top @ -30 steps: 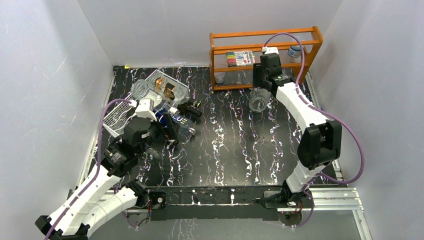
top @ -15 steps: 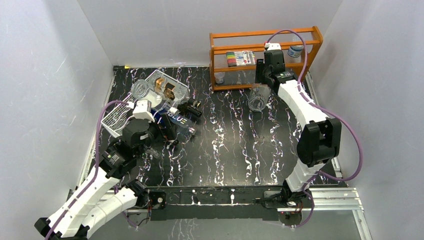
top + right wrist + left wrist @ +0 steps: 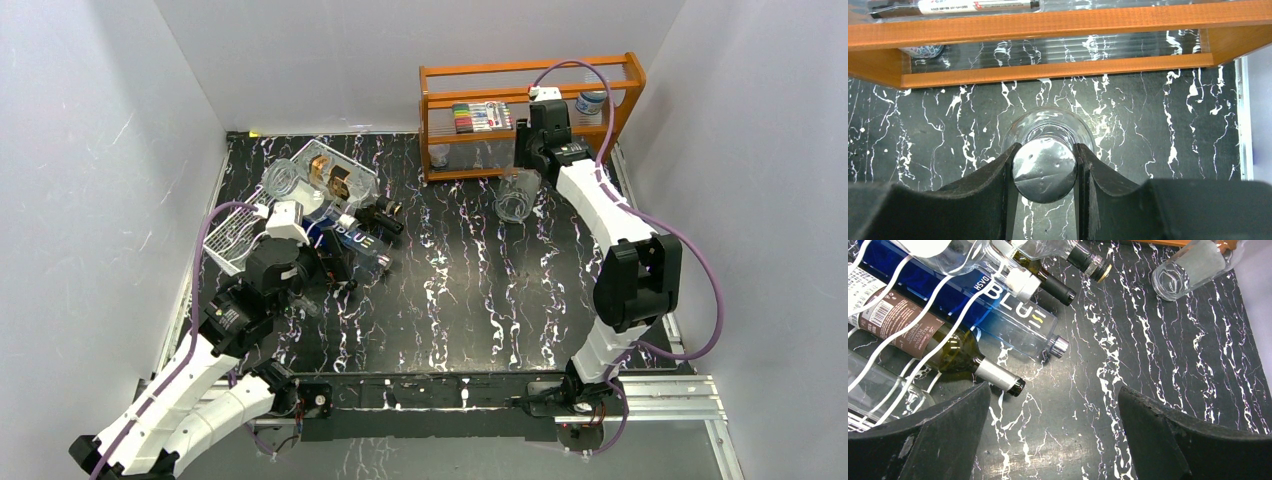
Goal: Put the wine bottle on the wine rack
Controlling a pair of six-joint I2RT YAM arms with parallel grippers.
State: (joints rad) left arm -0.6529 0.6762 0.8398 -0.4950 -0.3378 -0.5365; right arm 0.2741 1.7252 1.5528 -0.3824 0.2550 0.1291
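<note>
**Right tool has the bottle by its cap; the carry to the rack comes next**

The step in hand is the pick-up. The right tool [image 3: 1045, 161] is clamped on the silver cap [image 3: 1044, 176] of a clear glass bottle [image 3: 513, 199], with a finger pressed to each side. The bottle is just in front of the orange shelf [image 3: 530, 100], at the far right of the bench [image 3: 450, 300]. From above it looks tilted; I cannot tell whether its base touches the bench.

The rack [image 3: 228, 236] sits at the left, well apart, and already holds several other bottles [image 3: 1013, 320]. The left tool [image 3: 1054, 392] hangs near their necks, fingers wide apart and holding nothing.

Next, by my judgement, the bottle has to be lifted clear of the shelf, carried left and laid in a free trough. A grip on the cap alone may let it swing.
</note>
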